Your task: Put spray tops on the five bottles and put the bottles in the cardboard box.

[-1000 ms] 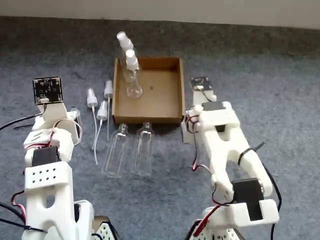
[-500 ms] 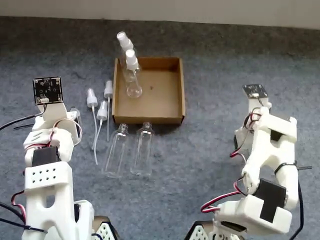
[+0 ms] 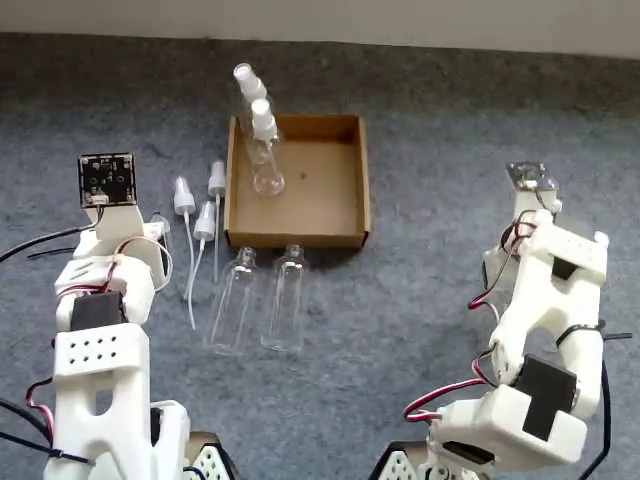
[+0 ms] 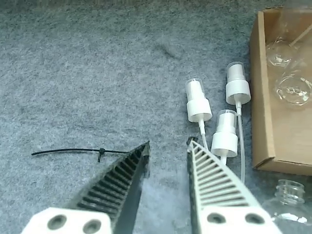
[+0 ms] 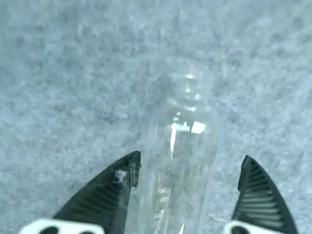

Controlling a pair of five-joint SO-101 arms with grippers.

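Carpet [image 3: 450,130], grey and napped, covers the table under two white robot arms.

The left pincer [image 4: 168,144] hangs well above the carpet. Its jaws are a moderate way apart and there is nothing between them. Just ahead of its tips and a little to one side lie three white spray tops [image 4: 224,140] with thin tubes, close together. The nearest sits just beside one fingertip. Past them is the cardboard box [image 4: 261,97], where two capped bottles [image 3: 262,150] lean in the far corner on the spray tops' side. Two open bottles [image 3: 285,300] lie side by side on the carpet with their necks toward the box's near wall. A thin black cable tie [image 4: 73,151] lies near the pincer's other fingertip.

The right pincer [image 5: 190,158] is well apart from the box, with its jaws open. A fifth clear bottle [image 5: 183,126] lies flat on the carpet between them. Whether either jaw touches it cannot be told.
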